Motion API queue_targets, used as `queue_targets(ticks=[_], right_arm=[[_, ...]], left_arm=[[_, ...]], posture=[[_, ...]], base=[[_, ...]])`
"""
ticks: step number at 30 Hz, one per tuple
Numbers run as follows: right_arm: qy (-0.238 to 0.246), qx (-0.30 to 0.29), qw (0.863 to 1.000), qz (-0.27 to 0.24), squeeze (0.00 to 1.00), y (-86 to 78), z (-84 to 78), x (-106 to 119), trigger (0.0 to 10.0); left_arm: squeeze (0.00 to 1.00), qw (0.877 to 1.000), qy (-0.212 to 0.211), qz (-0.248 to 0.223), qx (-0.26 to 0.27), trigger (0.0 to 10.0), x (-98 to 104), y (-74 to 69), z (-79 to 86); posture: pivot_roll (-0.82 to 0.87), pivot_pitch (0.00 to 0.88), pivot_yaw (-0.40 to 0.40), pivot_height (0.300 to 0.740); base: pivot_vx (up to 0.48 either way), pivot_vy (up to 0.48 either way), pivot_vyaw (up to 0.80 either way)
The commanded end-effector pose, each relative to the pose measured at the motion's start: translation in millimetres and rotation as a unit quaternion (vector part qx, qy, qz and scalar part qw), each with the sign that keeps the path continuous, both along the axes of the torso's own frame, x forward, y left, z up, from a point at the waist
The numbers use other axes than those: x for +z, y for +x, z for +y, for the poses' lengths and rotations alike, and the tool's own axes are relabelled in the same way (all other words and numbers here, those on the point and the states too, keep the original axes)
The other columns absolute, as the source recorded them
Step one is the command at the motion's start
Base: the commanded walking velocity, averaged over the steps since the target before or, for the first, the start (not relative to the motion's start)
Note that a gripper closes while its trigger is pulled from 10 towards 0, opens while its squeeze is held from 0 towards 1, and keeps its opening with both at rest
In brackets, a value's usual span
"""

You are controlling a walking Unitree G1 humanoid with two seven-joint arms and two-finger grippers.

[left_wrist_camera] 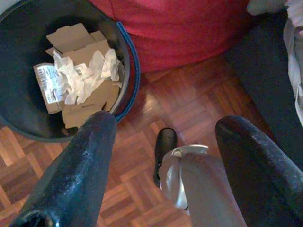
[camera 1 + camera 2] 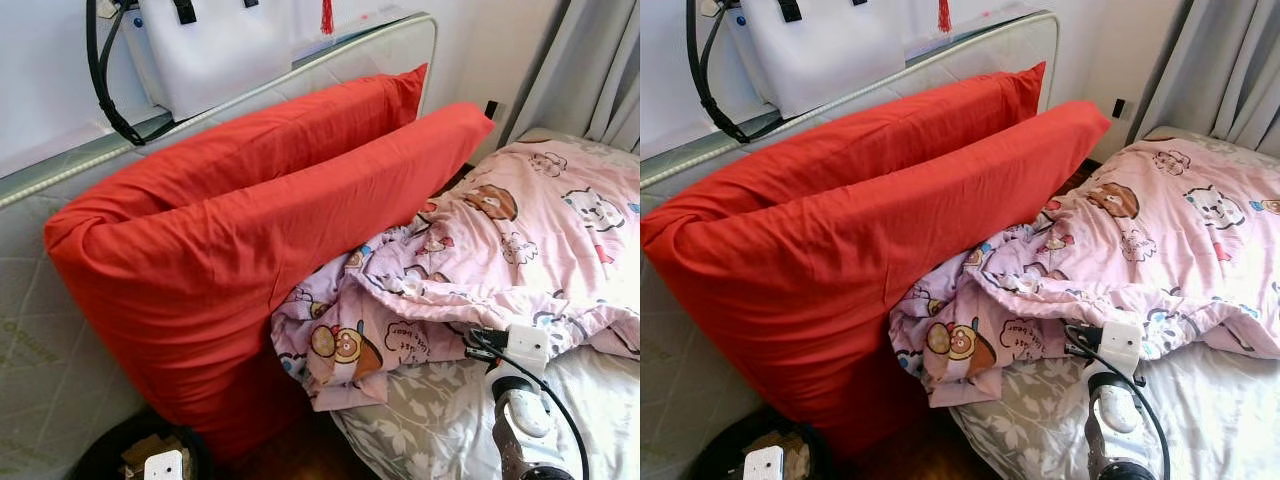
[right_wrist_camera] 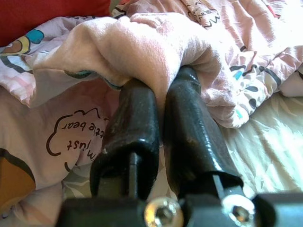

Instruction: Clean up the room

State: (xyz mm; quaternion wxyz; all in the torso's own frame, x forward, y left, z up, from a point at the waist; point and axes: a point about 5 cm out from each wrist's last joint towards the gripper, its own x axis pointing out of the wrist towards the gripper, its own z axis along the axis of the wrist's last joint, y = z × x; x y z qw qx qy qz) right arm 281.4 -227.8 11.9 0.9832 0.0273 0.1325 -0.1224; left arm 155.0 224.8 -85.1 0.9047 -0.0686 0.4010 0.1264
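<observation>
Left gripper (image 1: 163, 156) down low over wood floor, fingers spread, nothing between them; black bin (image 1: 128, 71) of cardboard scraps near. Big folded red cushion propped against upright mattress. Pink cartoon duvet (image 2: 500, 250) bunched mid-bed beside it. Right gripper (image 3: 163, 94) at duvet's near edge, fingers clenched on fold of fabric. Step looks like bed-making: next likely a steady pull to spread cover flat without losing pinch.
</observation>
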Motion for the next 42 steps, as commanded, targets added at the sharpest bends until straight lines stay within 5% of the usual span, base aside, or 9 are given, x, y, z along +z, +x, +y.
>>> queue_targets(ticks=[1, 42], right_arm=[[-0.002, 0.008, 1.0, -0.011, 0.0, 5.7, 3.1, 6, 10.0], [-0.038, -0.063, 0.997, -0.037, 0.0, 7.4, -17.1, 19, 10.0]], left_arm=[[0.0, 1.0, -0.002, 0.027, 0.005, 10.0, -6, -13.6, -0.8], [0.0, 1.0, 0.002, 0.026, -0.001, 10.0, -7, -15.2, -1.4]], posture=[[-0.04, 0.056, 0.009, 0.74], [-0.04, 0.043, 0.02, 0.74]], base=[[-0.281, 0.0, 0.0], [-0.304, 0.0, 0.0]])
